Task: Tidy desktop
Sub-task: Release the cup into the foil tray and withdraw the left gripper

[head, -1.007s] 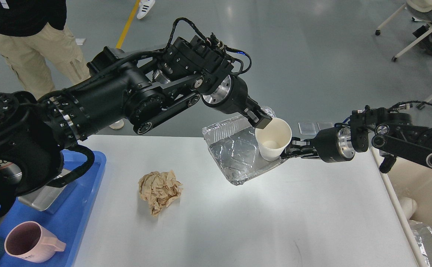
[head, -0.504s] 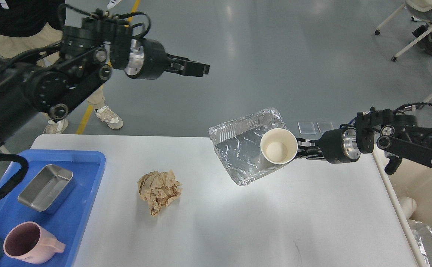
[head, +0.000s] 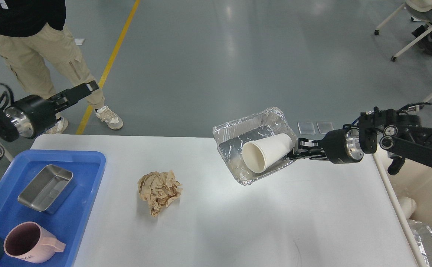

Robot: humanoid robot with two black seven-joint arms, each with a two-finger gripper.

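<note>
Far left, over the floor beyond the desk's edge: left pincer [head: 90, 86], raised, pointing up and to the right, holding nothing; fingers seen end-on and dark, so whether open or closed cannot be told. Behind it, a standing person [head: 34, 48] in beige trousers and white sneakers, beside a yellow floor line [head: 108, 66].

At the left end of the desk [head: 216, 230], a wide white top with rounded corners filling most of the lower view: a blue tray [head: 78, 207]. Inside the tray, a small steel rectangular pan [head: 46, 188] toward the back and a pink mug [head: 28, 243] toward the front, upright, handle to the right, apart from the pan.

Left of centre on the bare desk: a crumpled ball of brown paper [head: 159, 190], well apart from the tray and from everything to the right.

Right of centre, near the far edge of the desk: a foil container [head: 238, 129], tilted. Lying on its side inside: a white paper cup [head: 266, 152], mouth turned toward the near left, base toward the right.

Right of that: right pincer [head: 297, 150], reaching in slanting down from the right, clamped on the right rim of the foil container just beside the cup's base.

Far right, past the desk's edge: a cream-coloured bin [head: 427, 200] with foil scrap [head: 425, 241] inside. Upper right on the floor, white chair legs [head: 412, 33].
</note>
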